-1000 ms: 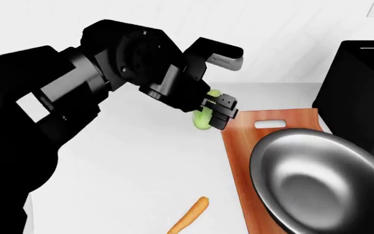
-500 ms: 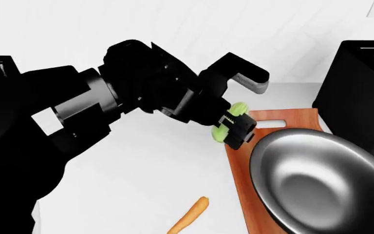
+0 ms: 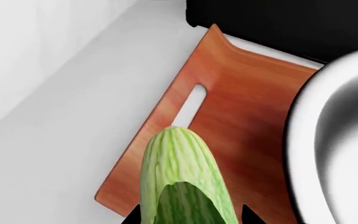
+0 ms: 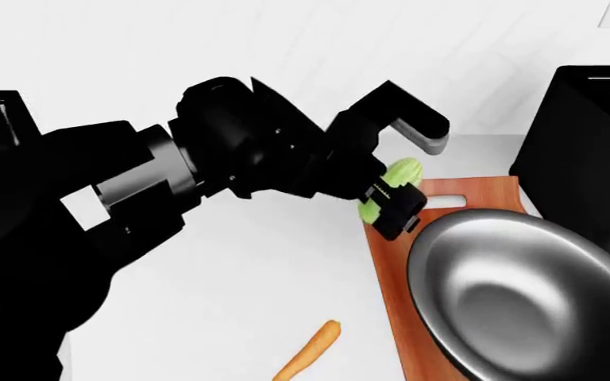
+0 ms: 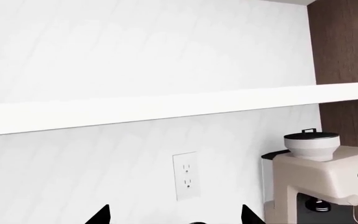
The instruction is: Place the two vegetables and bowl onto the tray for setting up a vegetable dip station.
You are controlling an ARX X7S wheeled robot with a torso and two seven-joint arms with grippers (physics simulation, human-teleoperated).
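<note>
A stubby light-green cucumber (image 4: 392, 181) is held in my left gripper (image 4: 399, 192), which is shut on it above the far left corner of the tray (image 4: 388, 266). In the left wrist view the cucumber (image 3: 177, 172) hangs over the reddish-brown tray (image 3: 241, 112) near its slot handle (image 3: 189, 105). The big shiny steel bowl (image 4: 523, 294) sits on the tray and overhangs its right side; its rim (image 3: 294, 140) lies just beside the cucumber. The orange carrot (image 4: 310, 349) lies on the white counter, left of the tray's near end. My right gripper (image 5: 174, 219) is open, pointing at a wall.
A tall dark appliance (image 4: 589, 151) stands right behind the tray and bowl. The right wrist view shows a wall outlet (image 5: 186, 176), a white shelf (image 5: 148, 109) and a beige coffee machine (image 5: 328, 179). White counter (image 4: 241, 270) spreads left of the tray.
My left gripper has carried the cucumber rightwards, from beside the tray's left edge to above its far left corner. The carrot and bowl have not moved.
</note>
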